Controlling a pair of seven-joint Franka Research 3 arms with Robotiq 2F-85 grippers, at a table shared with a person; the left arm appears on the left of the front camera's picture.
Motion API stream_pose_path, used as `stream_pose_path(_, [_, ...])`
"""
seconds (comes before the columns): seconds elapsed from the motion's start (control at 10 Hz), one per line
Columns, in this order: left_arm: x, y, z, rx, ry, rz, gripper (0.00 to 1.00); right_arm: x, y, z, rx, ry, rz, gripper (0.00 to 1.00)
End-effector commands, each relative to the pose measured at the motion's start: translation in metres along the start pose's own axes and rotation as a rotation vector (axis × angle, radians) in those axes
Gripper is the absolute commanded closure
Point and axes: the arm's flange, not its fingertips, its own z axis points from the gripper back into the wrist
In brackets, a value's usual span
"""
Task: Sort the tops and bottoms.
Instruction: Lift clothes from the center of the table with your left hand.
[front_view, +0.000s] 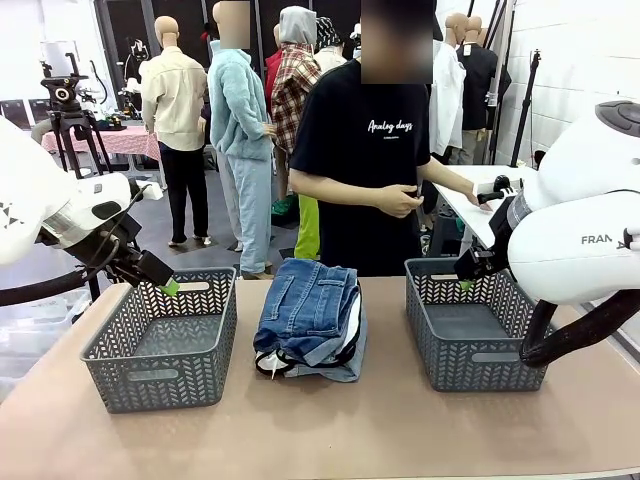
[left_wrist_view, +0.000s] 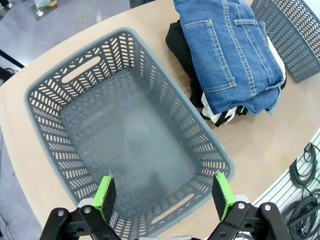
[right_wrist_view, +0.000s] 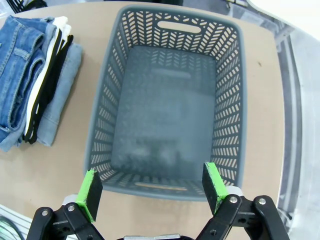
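The garments lie in one folded stack at mid-table. Dark blue jeans (front_view: 305, 300) (left_wrist_view: 235, 50) (right_wrist_view: 17, 65) with back pockets are on top. A white top (front_view: 352, 325) (right_wrist_view: 42, 85) with black edging and a black top (left_wrist_view: 180, 45) (right_wrist_view: 54, 70) sit under them, and pale blue jeans (front_view: 340, 368) (right_wrist_view: 62, 95) are at the bottom. My left gripper (front_view: 165, 283) (left_wrist_view: 162, 192) hangs open above the left basket's near end. Over the right basket, my right gripper (front_view: 465, 275) (right_wrist_view: 152, 182) is open too. Neither holds anything.
Two grey lattice baskets flank the stack: the left one (front_view: 160, 375) (left_wrist_view: 50, 100) and the right one (front_view: 480, 365) (right_wrist_view: 235, 100), with nothing in them. A person in a black T-shirt stands at the far edge, hands (front_view: 400, 200) at waist height off the table.
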Motion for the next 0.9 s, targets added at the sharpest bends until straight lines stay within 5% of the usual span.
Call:
stream_pose_path(0.0, [-0.0008,0.0030,0.0013,-0.008,-0.005,0.008,0.00,-0.0006,-0.0006,0.0002,-0.004,0.005,0.004,0.00])
stream_pose_path(0.8, [-0.0008,0.0030,0.0013,-0.008,-0.005,0.008,0.00,-0.0006,-0.0006,0.0002,-0.004,0.005,0.004,0.00])
